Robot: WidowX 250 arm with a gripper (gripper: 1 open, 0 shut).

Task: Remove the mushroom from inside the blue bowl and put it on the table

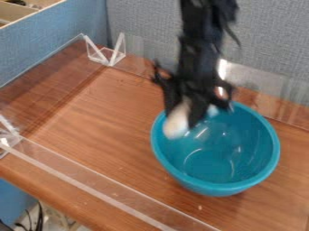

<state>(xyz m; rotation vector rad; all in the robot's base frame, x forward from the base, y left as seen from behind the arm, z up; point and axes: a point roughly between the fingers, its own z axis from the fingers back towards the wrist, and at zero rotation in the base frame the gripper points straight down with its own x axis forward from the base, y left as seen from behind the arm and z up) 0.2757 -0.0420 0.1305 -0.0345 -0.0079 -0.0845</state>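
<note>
My gripper (182, 115) hangs over the left rim of the blue bowl (221, 155), blurred by motion and shut on the mushroom (176, 122). The mushroom's cream-white stem points down between the fingers, above the bowl's left edge; its cap is hidden by the fingers. The bowl sits on the right part of the reddish-brown table (97, 117) with nothing inside it.
Low clear acrylic walls (72, 176) run along the table's front and left edges, with a clear bracket (108, 52) at the back left corner. A grey partition stands behind the table. A light wooden shelf edge shows at top left.
</note>
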